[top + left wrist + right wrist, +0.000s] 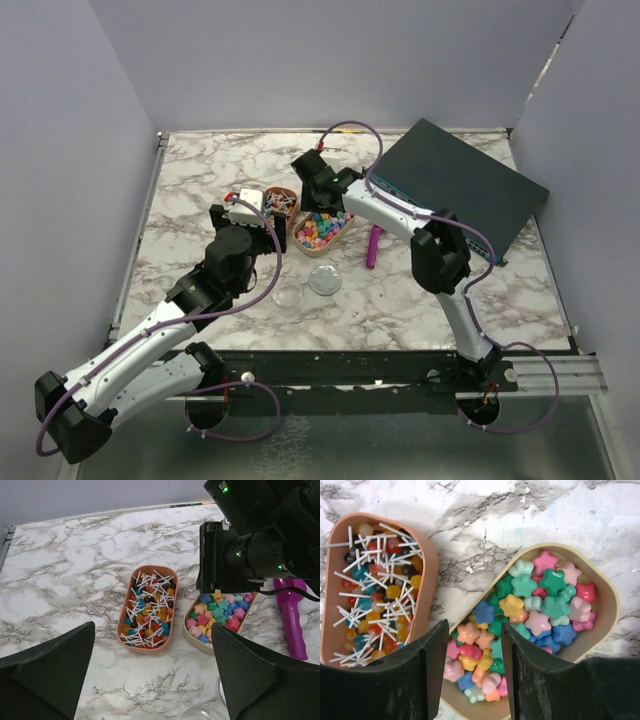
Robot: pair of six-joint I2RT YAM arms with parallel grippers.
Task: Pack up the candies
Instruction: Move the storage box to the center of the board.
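The candies (530, 597) are grape-sized star-shaped sweets in pink, yellow, green, blue and orange. They fill a cream oval tray (611, 600), which also shows in the top view (338, 238) and in the left wrist view (191, 639). My right gripper (473, 630) is open and empty, its fingers low over the near end of the candy pile; it shows in the top view (325, 205). My left gripper (155, 680) is open wide and empty above bare marble, just short of both trays; it shows in the top view (268, 235).
A pink oval tray (125, 615) of small coloured balls on white sticks lies left of the candy tray. A clear glass jar (288, 295) and its round lid (325, 280) stand nearer the arms. A purple tool (373, 245) lies to the right, and a dark flat box (460, 185) at the back right.
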